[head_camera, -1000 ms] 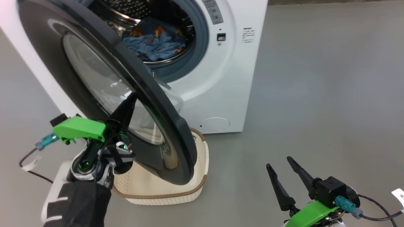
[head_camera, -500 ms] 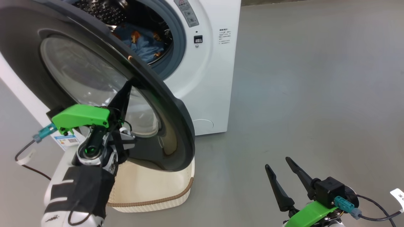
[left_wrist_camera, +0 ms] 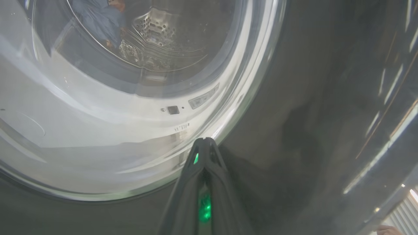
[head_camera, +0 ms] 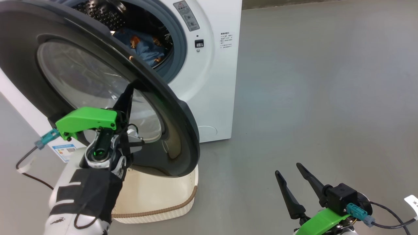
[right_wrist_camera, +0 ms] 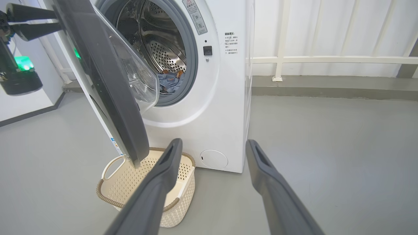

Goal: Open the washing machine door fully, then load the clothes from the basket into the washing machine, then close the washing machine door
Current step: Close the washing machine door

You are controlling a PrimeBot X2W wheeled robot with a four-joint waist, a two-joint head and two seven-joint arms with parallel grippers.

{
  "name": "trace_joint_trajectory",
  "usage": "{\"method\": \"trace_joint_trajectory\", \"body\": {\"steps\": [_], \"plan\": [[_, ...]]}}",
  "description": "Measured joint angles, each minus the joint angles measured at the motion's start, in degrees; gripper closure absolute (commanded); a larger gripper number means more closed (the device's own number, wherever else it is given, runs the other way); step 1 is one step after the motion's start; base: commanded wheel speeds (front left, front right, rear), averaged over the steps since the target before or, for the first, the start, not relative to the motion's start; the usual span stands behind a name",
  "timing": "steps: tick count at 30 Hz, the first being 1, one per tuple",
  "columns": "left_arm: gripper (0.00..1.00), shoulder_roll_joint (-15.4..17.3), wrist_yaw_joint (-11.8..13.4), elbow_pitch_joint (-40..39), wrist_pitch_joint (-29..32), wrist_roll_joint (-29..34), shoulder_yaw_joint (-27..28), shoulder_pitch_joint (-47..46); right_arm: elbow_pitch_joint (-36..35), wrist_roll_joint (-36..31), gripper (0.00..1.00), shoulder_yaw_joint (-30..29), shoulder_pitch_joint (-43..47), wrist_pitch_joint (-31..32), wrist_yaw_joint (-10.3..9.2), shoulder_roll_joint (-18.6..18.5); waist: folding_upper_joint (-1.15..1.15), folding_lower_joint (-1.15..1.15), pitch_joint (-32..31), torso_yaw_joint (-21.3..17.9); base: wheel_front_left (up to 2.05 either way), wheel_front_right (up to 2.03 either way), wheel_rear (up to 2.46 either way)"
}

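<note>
Head view: I am judging the task to be well along. The clothes (head_camera: 147,49) are lying inside the drum of the washing machine (head_camera: 212,81), up at 11 o'clock, and what shows of the basket (head_camera: 156,195) at 7 o'clock looks empty. The loading seems done. The door (head_camera: 173,114) is standing about half open, so closing it is what is left. My left gripper (head_camera: 129,87) is shut with nothing between its fingers, and its tip is lying on the door's outer face near the glass edge, at 9 o'clock. My right gripper (head_camera: 288,168) is hanging wide at 5 o'clock, holding nothing and well apart from the machine.

Left wrist view: my closed fingers are rising from 6 o'clock, and the tip (left_wrist_camera: 204,141) appears to be touching the door where the glass (left_wrist_camera: 130,107) meets the black rim (left_wrist_camera: 310,98). Through the glass, at 11 o'clock, I am seeing blue cloth against the steel drum.

Right wrist view: my two fingers are spreading wide from 6 o'clock. The door is hanging edge-on at 10 o'clock, its glass bowl pointing toward the opening and its lower edge above the basket at 7 o'clock. The basket's inside is showing no cloth here. The clothes are sitting low in the drum at 11 o'clock. I judge that a steady push on the outer face would swing the door shut.
</note>
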Motion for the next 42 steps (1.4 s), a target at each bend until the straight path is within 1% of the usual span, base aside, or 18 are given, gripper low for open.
{"method": "trace_joint_trajectory", "body": {"steps": [5,7,10,13,14,16,17,18,19,24,27,30,31,34,37,40,41,42], "plan": [[1.0,0.5,0.0,-1.3,0.6,2.1,0.0,0.8,-0.1,0.0,0.0,-0.6,0.0,0.0,0.0,0.0,0.0,0.0,-0.1,0.3,0.0,0.0,0.0],[1.0,1.1,0.0,-2.7,1.0,4.3,-0.6,2.1,-0.2,0.0,0.0,-0.9,0.0,0.0,0.0,0.1,0.0,0.0,-0.3,0.6,0.0,0.0,0.0],[1.0,2.3,-0.2,-5.5,1.1,8.5,-3.2,4.6,-0.3,0.0,0.0,-1.7,0.1,0.0,0.0,0.4,0.0,0.0,-0.7,1.1,0.0,0.0,0.0],[1.0,3.5,-0.2,-7.4,-0.8,12.4,-5.3,7.3,-0.5,0.0,0.0,-2.4,0.4,0.0,0.0,0.4,0.0,0.0,-0.9,1.7,0.0,0.0,0.0],[0.84,4.2,-0.2,-7.9,-1.9,14.0,-6.0,8.1,-0.5,0.0,0.0,-2.5,0.6,0.0,0.0,0.4,0.0,0.0,-1.0,1.9,0.0,0.0,0.0],[0.48,5.9,-0.2,-8.7,-4.4,16.7,-7.0,9.6,-0.7,0.0,0.0,-2.5,0.9,0.0,0.0,0.5,0.0,0.0,-1.2,2.3,0.0,0.0,0.0],[0.22,6.8,-0.2,-9.0,-5.9,18.4,-7.6,10.3,-0.7,0.0,0.0,-2.6,1.1,0.0,0.0,0.5,0.0,0.0,-1.3,2.4,0.0,0.0,0.0],[0.02,7.6,-0.2,-9.5,-7.2,19.9,-8.2,11.0,-0.7,0.0,0.0,-2.6,1.2,0.0,0.0,0.4,0.0,0.0,-1.5,2.5,0.0,0.0,0.0],[0.0,8.3,-0.2,-9.8,-8.4,20.8,-8.5,11.7,-0.7,0.0,0.0,-2.6,1.2,0.0,0.0,0.4,0.0,0.0,-1.6,2.6,0.0,0.0,0.0],[0.0,11.2,-0.2,-10.3,-12.5,24.0,-9.3,16.1,-0.9,0.1,0.0,-2.6,1.2,0.0,0.0,0.4,0.0,0.0,-2.4,2.8,0.0,0.0,0.0],[0.0,13.5,0.1,-8.9,-14.1,28.4,-9.3,18.7,-1.0,0.1,0.0,-3.0,1.3,0.0,0.0,0.1,0.0,0.0,-2.7,3.1,0.0,0.0,0.0],[0.0,15.7,1.7,-8.9,-14.7,35.1,-8.4,20.3,-1.5,0.1,0.0,-3.6,1.3,0.0,0.0,-0.4,0.0,0.0,-2.8,3.4,0.0,0.0,0.0],[0.0,16.9,3.7,-11.2,-14.7,42.3,-4.8,21.6,-2.0,0.1,0.0,-4.2,1.3,0.0,0.0,-0.7,0.0,0.0,-2.7,3.6,0.0,0.0,0.0],[0.0,17.3,5.4,-16.8,-14.9,51.2,1.0,24.9,-2.3,0.1,0.0,-4.4,1.3,0.0,0.0,-0.6,0.0,0.0,-2.5,3.7,0.0,0.0,0.0],[0.0,17.0,6.9,-21.7,-15.1,60.4,4.4,30.6,-2.5,0.1,0.0,-4.8,1.3,0.0,0.0,-0.6,0.0,0.0,-2.4,3.6,0.0,0.0,0.0],[0.0,15.7,7.5,-24.8,-15.1,64.8,8.2,36.1,-2.8,0.0,0.0,-5.6,1.3,0.0,0.0,-0.4,0.0,0.0,-2.4,3.4,0.0,0.0,0.0],[0.0,15.7,7.5,-24.8,-15.1,64.8,8.2,36.1,-2.8,0.0,0.0,-5.6,1.3,0.0,0.0,-0.4,0.0,0.0,-2.4,3.4,0.0,0.0,0.0],[0.0,15.2,7.5,-25.4,-15.1,66.2,9.5,37.6,-2.9,0.0,0.0,-5.8,1.4,0.0,0.0,-0.3,0.0,0.0,-2.5,3.3,0.0,0.0,0.0]]}}
